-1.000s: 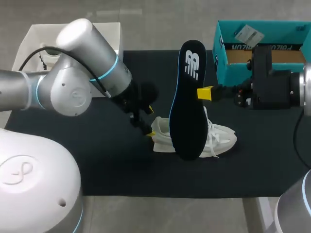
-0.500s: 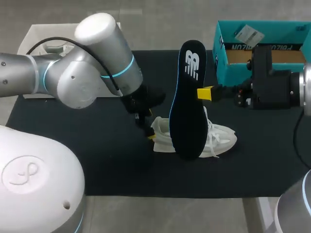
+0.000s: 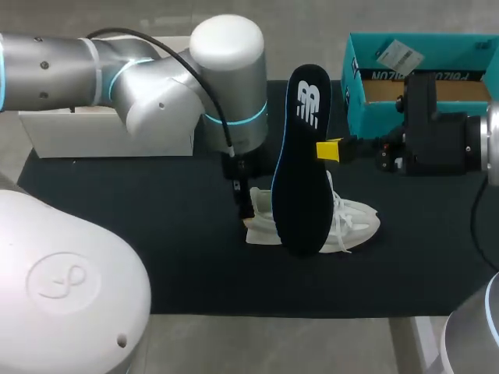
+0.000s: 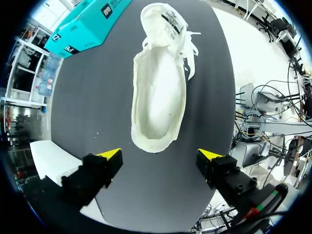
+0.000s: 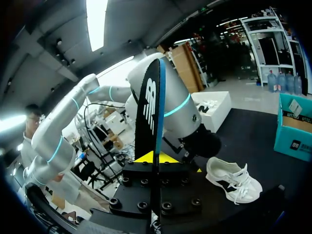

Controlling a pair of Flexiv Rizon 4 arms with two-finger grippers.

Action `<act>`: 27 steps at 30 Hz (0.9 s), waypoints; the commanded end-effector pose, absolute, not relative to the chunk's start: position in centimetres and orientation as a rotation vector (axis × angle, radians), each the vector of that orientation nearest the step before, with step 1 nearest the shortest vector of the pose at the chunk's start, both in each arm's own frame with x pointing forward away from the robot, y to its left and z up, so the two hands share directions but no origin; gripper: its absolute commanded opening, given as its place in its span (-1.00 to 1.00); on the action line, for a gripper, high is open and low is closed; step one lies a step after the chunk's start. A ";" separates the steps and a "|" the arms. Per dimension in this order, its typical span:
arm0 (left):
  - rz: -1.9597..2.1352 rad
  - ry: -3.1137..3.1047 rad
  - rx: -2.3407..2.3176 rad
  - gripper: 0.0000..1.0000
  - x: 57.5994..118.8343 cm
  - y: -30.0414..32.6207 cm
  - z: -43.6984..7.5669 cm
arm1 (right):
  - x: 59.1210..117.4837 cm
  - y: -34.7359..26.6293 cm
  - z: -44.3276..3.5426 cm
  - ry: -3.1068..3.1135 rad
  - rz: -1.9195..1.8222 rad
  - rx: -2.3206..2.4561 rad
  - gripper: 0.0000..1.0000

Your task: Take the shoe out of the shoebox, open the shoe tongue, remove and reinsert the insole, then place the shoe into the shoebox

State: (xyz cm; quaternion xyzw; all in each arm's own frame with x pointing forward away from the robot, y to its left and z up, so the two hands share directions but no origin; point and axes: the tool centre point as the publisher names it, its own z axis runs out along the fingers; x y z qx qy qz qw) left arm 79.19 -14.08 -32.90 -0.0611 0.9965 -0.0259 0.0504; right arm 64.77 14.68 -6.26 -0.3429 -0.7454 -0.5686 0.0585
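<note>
Right gripper (image 5: 155,157) clamped on insole (image 3: 300,164), held upright over shoe (image 4: 158,92), likely staged for reinsertion. Left gripper (image 4: 161,154) fingers apart, poised above heel, probably to steady shoe. Shoe upright on dark surface (image 3: 156,234); shoebox (image 3: 366,87) near right arm.

— Where's the light coming from?
— Overhead. The ceiling light (image 5: 96,19) burns out to plain white in the right wrist view, and everything under it there sits dim.
— Glare on the table?
— None. The black mat (image 3: 195,265) soaks it up. There's a soft sheen along the top of the left arm (image 3: 228,47).
— Shadows?
— Faint, soft-edged, hard to pick out on the mat. The shoe (image 4: 158,92) is bright and even inside, nearly washed flat. The insole (image 3: 300,156) reads flat black; only its blue edge catches light.
</note>
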 end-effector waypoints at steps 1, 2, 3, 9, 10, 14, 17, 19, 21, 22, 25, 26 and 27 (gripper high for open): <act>-0.106 3.045 -0.157 1.00 79.9 -14.5 -33.2 | 64.7 14.8 -6.4 -2.258 -1.725 -1.044 -1.00; -0.117 3.048 -0.151 1.00 80.0 -14.5 -33.2 | 64.7 14.8 -6.4 -2.258 -1.725 -1.044 -1.00; -0.116 3.047 -0.151 1.00 80.2 -14.6 -33.2 | 64.7 14.8 -6.4 -2.258 -1.725 -1.044 -1.00; -0.111 3.042 -0.103 1.00 80.4 -15.2 -32.9 | 64.7 14.8 -6.4 -2.258 -1.725 -1.044 -1.00; -0.108 3.040 -0.094 1.00 80.4 -15.3 -32.8 | 64.7 14.8 -6.4 -2.258 -1.725 -1.044 -1.00; -0.108 3.040 -0.083 1.00 80.3 -15.3 -32.7 | 64.7 14.8 -6.4 -2.258 -1.725 -1.044 -1.00; -0.113 3.042 -0.080 1.00 80.2 -15.3 -32.6 | 64.7 14.8 -6.4 -2.258 -1.725 -1.044 -1.00; -0.113 3.042 -0.078 1.00 80.1 -15.2 -32.5 | 64.7 14.8 -6.4 -2.258 -1.725 -1.044 -1.00; -0.113 3.040 -0.077 1.00 80.0 -15.3 -32.4 | 64.7 14.8 -6.4 -2.258 -1.725 -1.044 -1.00; -0.113 3.038 -0.077 1.00 80.0 -15.2 -32.3 | 64.7 14.8 -6.4 -2.258 -1.725 -1.044 -1.00; -0.115 3.035 -0.076 1.00 79.8 -15.2 -32.2 | 64.7 14.8 -6.4 -2.258 -1.725 -1.044 -1.00; -0.115 3.034 -0.075 1.00 79.8 -15.3 -32.1 | 64.7 14.8 -6.4 -2.258 -1.725 -1.044 -1.00; -0.114 3.031 -0.070 1.00 79.7 -15.3 -32.1 | 64.7 14.8 -6.4 -2.258 -1.725 -1.044 -1.00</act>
